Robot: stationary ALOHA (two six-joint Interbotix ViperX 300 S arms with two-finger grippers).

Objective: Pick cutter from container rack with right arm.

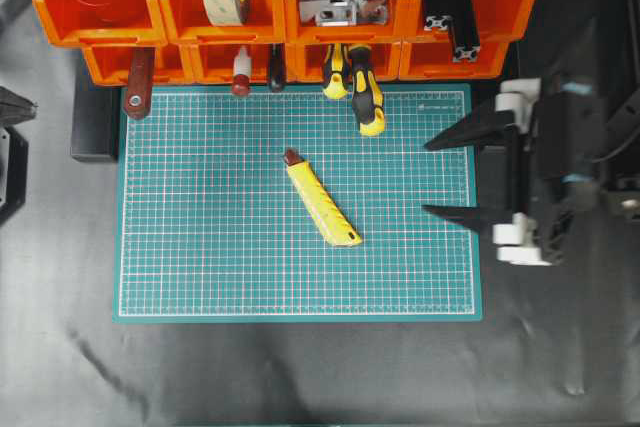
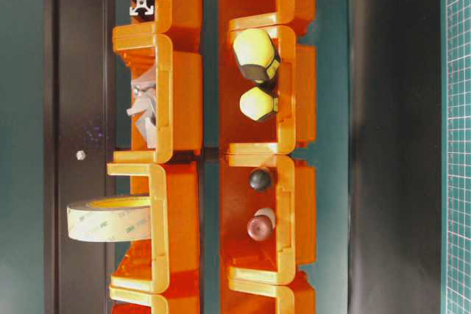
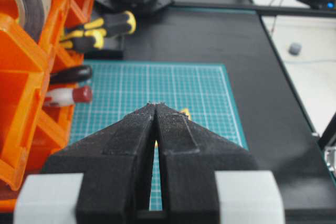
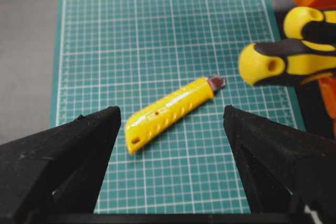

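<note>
So the cutter (image 1: 321, 198) isn't in the container rack (image 1: 280, 27) at all, it's lying flat and diagonal in the middle of the green mat (image 1: 200, 247), reddish tip aimed toward the bins. The right gripper (image 1: 456, 175) sits at the mat's right edge, jaws spread wide with nothing in them, well apart from the knife, which looks like a pick that hasn't happened yet. The left gripper (image 3: 156, 109) is pinched nearly shut on nothing, parked out of the way. The screwdrivers (image 1: 358, 82) poke out of the lower bins.
</note>
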